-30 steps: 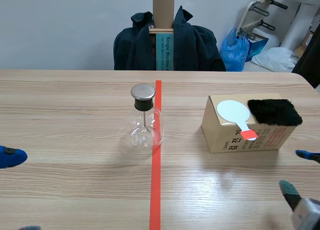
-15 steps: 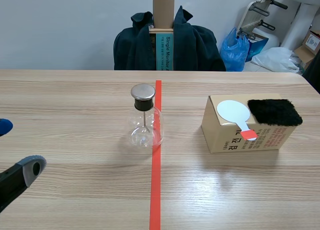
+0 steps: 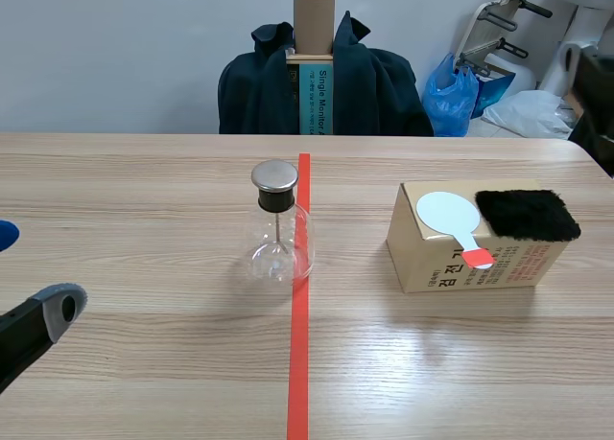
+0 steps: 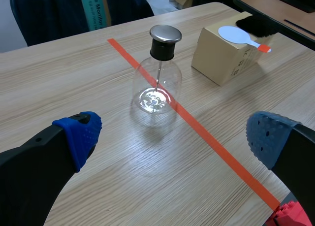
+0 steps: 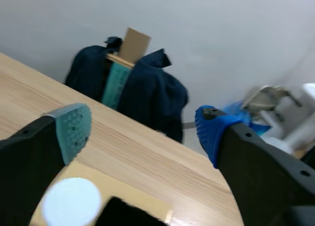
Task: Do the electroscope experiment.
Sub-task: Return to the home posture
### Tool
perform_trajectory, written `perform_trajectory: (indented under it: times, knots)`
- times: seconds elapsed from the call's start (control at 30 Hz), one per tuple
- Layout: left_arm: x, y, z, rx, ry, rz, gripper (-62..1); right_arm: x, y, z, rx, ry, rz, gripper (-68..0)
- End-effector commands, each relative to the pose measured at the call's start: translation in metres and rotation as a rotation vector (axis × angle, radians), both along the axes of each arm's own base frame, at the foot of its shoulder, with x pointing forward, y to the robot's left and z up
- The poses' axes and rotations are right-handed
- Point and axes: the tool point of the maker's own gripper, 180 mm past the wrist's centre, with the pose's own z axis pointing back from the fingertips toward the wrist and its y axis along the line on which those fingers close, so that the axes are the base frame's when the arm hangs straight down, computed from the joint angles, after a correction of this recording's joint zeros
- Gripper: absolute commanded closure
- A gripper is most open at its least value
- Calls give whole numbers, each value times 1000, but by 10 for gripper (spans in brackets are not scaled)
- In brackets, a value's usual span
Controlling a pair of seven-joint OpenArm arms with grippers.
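Scene view | table (image 3: 144, 382) | box (image 3: 432, 258) right of electroscope (image 3: 279, 231), carrying fur pad (image 3: 526, 215) and white paddle (image 3: 449, 215), both untouched | left gripper (image 4: 173, 136) short of electroscope, fingers apart | right gripper (image 5: 142, 127) fingers apart, empty | judged: nothing begun; rubbing and charging remain.

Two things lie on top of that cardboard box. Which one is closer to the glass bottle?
The white round paddle with the red-tipped handle; the black fuzzy pad lies beside it, at the end of the box farther from the bottle.

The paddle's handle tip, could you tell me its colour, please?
Orange-red; the tip shows best in the scene view.
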Motion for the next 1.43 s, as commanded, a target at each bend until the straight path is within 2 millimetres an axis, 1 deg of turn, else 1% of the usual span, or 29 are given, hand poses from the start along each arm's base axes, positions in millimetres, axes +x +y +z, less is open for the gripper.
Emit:
perform_trajectory:
  times: [0.0,0.13,0.27,0.3,0.4,0.43,0.53,0.7,0.83,1.0,1.4]
  knots:
    - [0,-6,9,-30,-23,-8,-623,1,-1,3,40,-12,-11,-470]
    - [0,-6,9,-29,-23,-9,-623,-3,9,-8,72,9,6,-477]
    - [0,-6,9,-30,-25,-9,-623,-10,23,-28,20,60,45,-479]
    - [0,-6,9,-29,-25,-10,-623,-11,27,-33,3,77,60,-501]
    - [-1,-8,9,-13,-39,-25,-623,-16,37,-42,-28,101,104,-653]
    - [-3,-9,10,-1,-54,-41,-623,-18,41,-43,-35,103,122,-679]
    - [-7,-14,11,49,-101,-88,-623,-22,48,-47,-75,96,159,-679]
    - [-8,-17,13,63,-131,-110,-623,-29,59,-55,-133,102,210,-679]
    - [-8,-18,21,37,-171,-113,-623,-30,61,-54,-125,84,210,-679]
    - [-13,-22,15,98,-181,-157,-623,-30,62,-52,-120,76,212,-679]
    - [-13,-22,15,103,-182,-157,-623,-31,62,-52,-118,73,213,-679]
